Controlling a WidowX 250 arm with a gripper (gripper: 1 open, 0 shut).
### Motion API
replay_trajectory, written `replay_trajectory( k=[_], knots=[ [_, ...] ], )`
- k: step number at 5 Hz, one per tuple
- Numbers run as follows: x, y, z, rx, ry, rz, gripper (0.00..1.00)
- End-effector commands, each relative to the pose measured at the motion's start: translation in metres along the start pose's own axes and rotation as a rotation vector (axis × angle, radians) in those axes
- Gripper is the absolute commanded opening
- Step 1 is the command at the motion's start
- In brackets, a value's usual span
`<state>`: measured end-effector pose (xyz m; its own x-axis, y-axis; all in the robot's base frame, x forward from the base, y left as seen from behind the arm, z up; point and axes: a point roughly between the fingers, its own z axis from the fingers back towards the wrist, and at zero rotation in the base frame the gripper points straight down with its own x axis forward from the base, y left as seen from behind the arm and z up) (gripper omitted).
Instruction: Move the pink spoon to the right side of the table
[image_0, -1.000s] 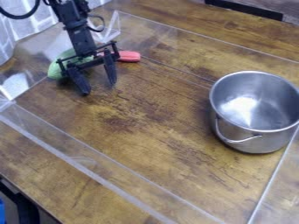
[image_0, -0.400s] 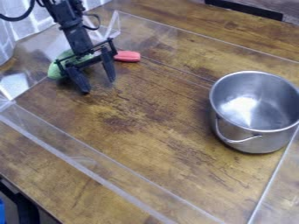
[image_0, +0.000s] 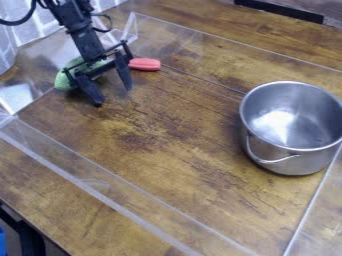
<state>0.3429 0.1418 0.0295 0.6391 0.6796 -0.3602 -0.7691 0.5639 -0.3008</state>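
Observation:
The pink spoon (image_0: 144, 64) lies flat on the table (image_0: 174, 130) near its far left part. My gripper (image_0: 110, 89) hangs just left of and in front of it, open, black fingers spread and pointing down with nothing between them. One fingertip (image_0: 127, 84) stands a short way from the spoon without touching it. The arm rises toward the top left corner.
A green bumpy oval object (image_0: 71, 75) sits behind the gripper's left finger. A steel pot (image_0: 290, 125) stands at the right side. A clear plastic rim (image_0: 107, 180) edges the tabletop at front and back.
The gripper has drifted slightly up and to the left, staying open. The spoon and pot have not moved.

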Motion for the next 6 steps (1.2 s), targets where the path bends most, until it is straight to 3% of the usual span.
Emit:
replay_trajectory(
  k=[1,6],
  knots=[
    [-0.0019,-0.001,0.0189,-0.044,-0.034,0.01,0.0],
    [-0.0031,0.0013,0.0131,-0.147,0.046,0.092,0.0]
  ],
)
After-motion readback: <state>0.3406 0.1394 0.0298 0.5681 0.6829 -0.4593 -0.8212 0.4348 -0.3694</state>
